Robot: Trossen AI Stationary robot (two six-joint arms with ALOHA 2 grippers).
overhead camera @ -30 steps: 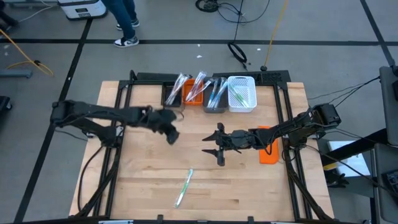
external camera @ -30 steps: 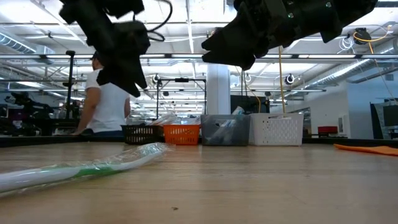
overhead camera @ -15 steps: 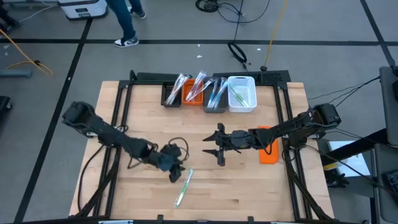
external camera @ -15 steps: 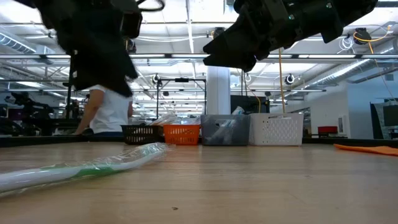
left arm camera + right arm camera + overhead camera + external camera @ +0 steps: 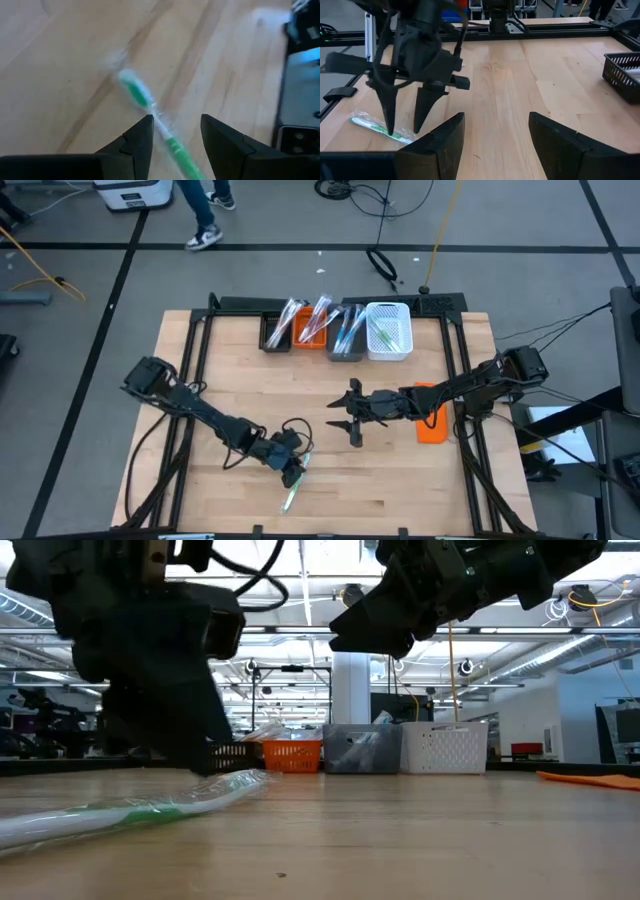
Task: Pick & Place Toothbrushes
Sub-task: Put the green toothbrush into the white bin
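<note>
Down at the near middle of the counter, the left gripper points its fingers apart and straddling a green-handled toothbrush, one on each side of the handle, not clamped on it. The toothbrush lies flat in a clear wrapper (green handle, white toward the head), and the wrist view shows it running between the fingertips. The right gripper hovers near the middle of the counter, above the wood, its fingers spread wide and holding nothing.

No brand or writing can be read anywhere.

At the far edge stand four small bins in a row: a black basket, an orange basket, a grey bin and a white basket, each holding wrapped toothbrushes. A flat orange block lies on the right side, under the right arm. The counter is pale wood planks on a black frame. Beyond it, a person's legs show on the grey floor, and the low view looks into a workshop with ceiling lights.
</note>
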